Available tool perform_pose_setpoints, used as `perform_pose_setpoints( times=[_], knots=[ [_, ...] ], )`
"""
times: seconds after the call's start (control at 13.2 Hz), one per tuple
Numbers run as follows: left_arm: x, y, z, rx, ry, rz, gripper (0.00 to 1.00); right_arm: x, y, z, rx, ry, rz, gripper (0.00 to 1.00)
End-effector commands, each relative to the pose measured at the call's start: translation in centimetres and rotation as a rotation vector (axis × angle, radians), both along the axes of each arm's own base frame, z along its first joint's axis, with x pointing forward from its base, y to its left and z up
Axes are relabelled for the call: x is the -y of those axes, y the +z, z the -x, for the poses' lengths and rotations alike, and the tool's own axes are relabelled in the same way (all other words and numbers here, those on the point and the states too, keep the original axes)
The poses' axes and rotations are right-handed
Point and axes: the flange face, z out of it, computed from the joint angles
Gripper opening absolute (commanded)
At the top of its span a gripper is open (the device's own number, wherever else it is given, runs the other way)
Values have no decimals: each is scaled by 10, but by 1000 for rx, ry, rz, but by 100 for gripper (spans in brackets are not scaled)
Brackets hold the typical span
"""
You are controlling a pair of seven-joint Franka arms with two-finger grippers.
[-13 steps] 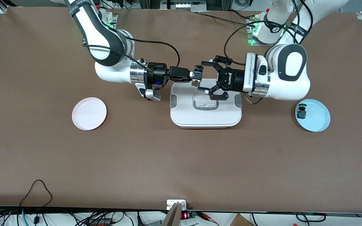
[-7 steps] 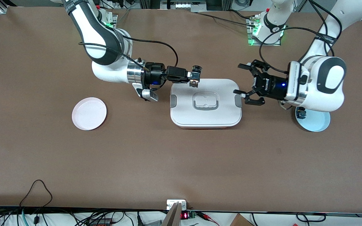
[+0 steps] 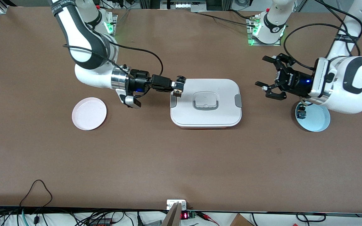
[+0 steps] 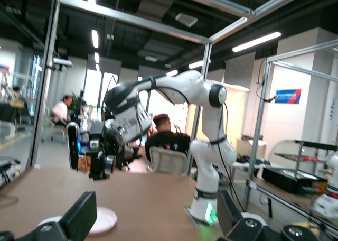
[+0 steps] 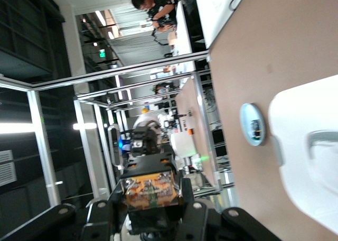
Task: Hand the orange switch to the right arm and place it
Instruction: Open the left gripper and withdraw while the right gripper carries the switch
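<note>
From the high front camera, I watch the right arm's slim black end effector (image 3: 178, 88) clamped on the tiny orange-bodied switch (image 3: 178, 90) over the edge of the white lidded plastic box (image 3: 205, 116); my left arm's claw end effector (image 3: 270, 84) hangs wide open and empty near the pale blue plate (image 3: 317, 122). In the left wrist view, the switch (image 4: 84, 163) is too small to tell its heading. In the right wrist view, the switch (image 5: 149, 190) sits with its long axis crosswise between the fingers. I judge a slow, level carry to the round pink plate (image 3: 89, 113) on the brown surface (image 3: 181, 163) best.

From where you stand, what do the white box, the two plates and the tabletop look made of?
Box: likely plastic, smooth white lid with grey side clips. Pink plate and blue plate: probably matte plastic, evenly coloured with thin rims; could be ceramic. Tabletop: flat, dull brown with no shine, perhaps fibreboard or a mat.
</note>
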Motion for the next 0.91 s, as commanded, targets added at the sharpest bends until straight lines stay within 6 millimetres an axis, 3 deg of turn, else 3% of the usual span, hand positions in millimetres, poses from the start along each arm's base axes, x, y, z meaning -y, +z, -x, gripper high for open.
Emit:
perform_pose_setpoints(
  times=[0.0,0.15,0.3,0.38,0.61,0.83],
  knots=[
    [-55,4,-16,-4,-12,-92,100,46,-10,1,34,32,107,0],
    [-78,-4,-18,-16,37,-134,100,88,-33,-2,6,56,148,0],
    [-114,-9,-19,-31,111,-225,100,126,-43,-2,6,71,227,0],
    [-123,-12,-20,-39,133,-264,100,142,-50,-2,14,97,291,0],
    [-133,-18,-31,-23,208,-398,100,174,-57,-2,86,235,511,0],
    [-162,-10,-33,6,324,-521,100,204,-68,1,146,412,744,0]
  ],
)
